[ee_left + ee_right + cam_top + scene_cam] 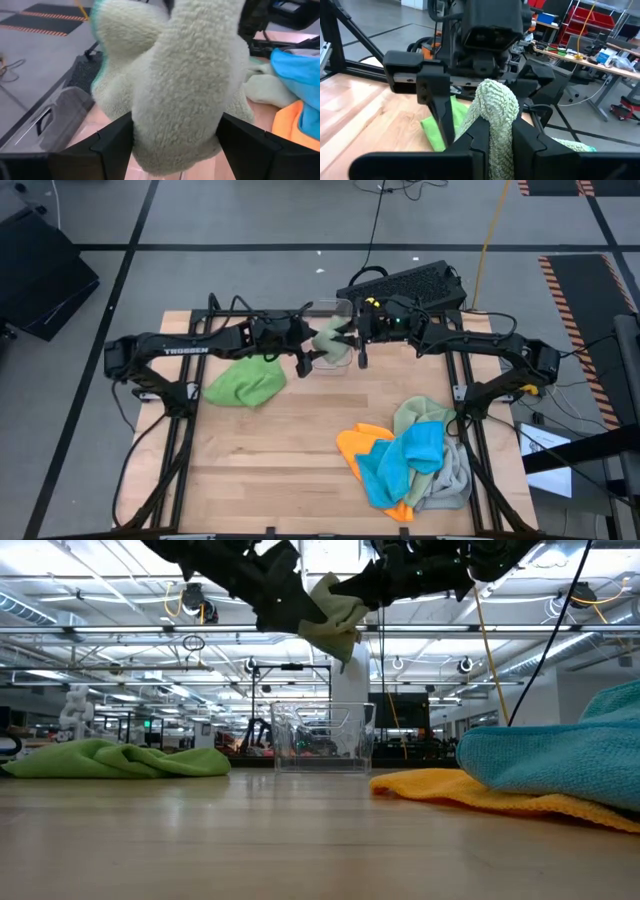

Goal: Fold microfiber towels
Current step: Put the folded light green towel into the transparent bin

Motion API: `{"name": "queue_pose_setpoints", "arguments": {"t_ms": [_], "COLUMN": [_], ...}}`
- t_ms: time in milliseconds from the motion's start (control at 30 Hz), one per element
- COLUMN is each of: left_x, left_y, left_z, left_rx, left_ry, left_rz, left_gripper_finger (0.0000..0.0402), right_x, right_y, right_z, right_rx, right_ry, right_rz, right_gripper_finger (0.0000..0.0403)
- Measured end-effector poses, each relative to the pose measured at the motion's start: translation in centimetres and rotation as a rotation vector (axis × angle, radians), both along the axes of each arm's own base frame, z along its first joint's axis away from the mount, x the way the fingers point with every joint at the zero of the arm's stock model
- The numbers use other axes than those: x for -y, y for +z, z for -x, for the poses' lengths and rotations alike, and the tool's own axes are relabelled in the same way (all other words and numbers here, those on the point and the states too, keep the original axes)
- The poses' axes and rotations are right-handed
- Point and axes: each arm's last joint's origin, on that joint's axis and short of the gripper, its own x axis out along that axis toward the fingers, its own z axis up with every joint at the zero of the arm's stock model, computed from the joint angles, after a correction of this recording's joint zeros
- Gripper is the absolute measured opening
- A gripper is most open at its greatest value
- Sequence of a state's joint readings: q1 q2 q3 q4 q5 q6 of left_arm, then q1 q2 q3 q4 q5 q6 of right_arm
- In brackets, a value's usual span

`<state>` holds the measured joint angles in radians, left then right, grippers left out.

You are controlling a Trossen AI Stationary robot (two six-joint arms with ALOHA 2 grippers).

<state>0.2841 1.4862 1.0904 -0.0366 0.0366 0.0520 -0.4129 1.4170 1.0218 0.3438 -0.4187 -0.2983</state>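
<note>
A sage green towel (328,337) hangs bunched in the air above the clear bin (320,735) at the far middle of the table. My right gripper (495,145) is shut on it, coming from the table's right. My left gripper (175,150) faces it from the left, part open, with one finger on each side of the bunch (175,80). A bright green towel (243,383) lies crumpled on the table at the left. Orange (360,448), blue (405,460), pale green (420,415) and light grey (452,480) towels lie heaped at the near right. My right gripper pinches a bunched fold of the sage towel (492,127) between its two fingers, which lie level and come from the table's right. The cloth bulges past the fingertips (495,100) and droops below them (335,630), clear of the bin. My left gripper's open fingers (112,145) flank the same bunch; whether they touch it I cannot tell.
The clear bin (335,350) stands right under both grippers. A black keyboard-like box (405,285) lies just beyond the table's far edge. Bare wood shows in the middle and near left of the table (270,470).
</note>
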Motion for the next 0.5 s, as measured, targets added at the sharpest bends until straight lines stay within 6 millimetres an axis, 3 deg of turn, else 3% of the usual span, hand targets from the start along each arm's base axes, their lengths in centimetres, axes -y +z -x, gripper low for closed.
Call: {"name": "queue_pose_setpoints", "arguments": {"t_ms": [233,500], "left_x": [0.0,0.3], "left_y": [0.0,1.5], "left_z": [0.0,1.4], "left_rx": [-0.002,0.018], "left_ry": [-0.060,-0.055], "left_rz": [-0.017,-0.003], "left_gripper_finger": [0.0247,0.0245], "right_x": [0.0,0.1], "right_y": [0.0,0.2], "right_z": [0.0,0.0], "right_rx": [0.003,0.010], "right_ry": [0.005,-0.015], "right_rz": [0.027,0.085], "right_gripper_finger": [0.0038,0.0038]}}
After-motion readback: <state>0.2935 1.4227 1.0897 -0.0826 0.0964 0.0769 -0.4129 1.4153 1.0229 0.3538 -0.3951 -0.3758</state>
